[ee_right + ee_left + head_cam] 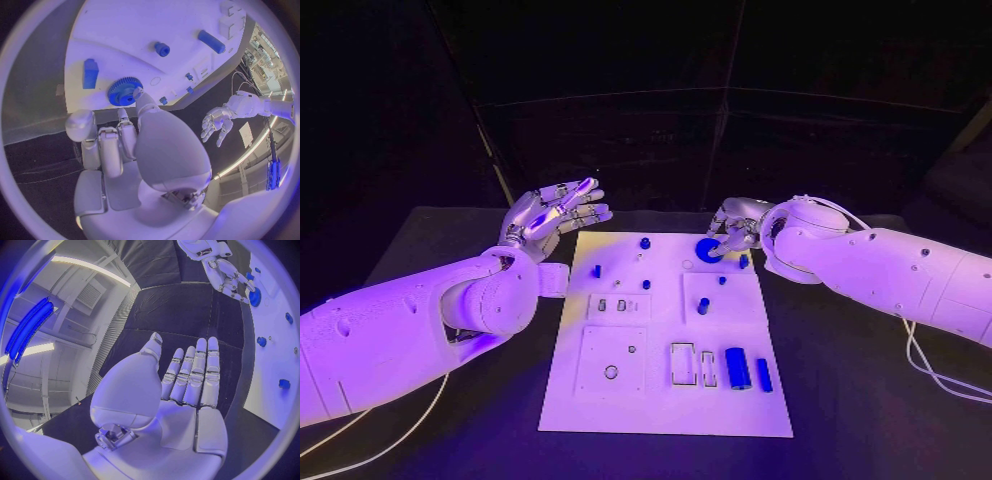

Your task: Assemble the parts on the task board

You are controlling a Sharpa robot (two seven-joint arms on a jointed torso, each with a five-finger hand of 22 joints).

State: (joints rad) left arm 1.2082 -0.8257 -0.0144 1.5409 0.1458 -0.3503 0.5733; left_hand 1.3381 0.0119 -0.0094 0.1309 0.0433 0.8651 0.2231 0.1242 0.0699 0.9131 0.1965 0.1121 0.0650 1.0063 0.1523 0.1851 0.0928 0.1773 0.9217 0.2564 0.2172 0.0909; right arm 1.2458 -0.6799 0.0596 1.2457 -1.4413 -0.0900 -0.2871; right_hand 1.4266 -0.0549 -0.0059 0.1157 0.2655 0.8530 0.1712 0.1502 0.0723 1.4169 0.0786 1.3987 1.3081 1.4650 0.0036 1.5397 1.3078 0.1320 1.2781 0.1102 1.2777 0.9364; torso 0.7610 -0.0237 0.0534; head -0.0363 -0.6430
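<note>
Black table (430,240), white task board (661,400) centred; left hand (557,213) spread, empty; right hand (733,225) fingertip touching blue gear (710,250), grasp unclear.

task board (661,400): white, flat; blue gear (710,250) (far edge); parts (737,368) scattered

Black table (430,250), matte top; task board (661,400), a white rectangular plate, lies flat at its middle, long axis running away from the robot; dark bare table surface visible on both long sides of the board.
</note>
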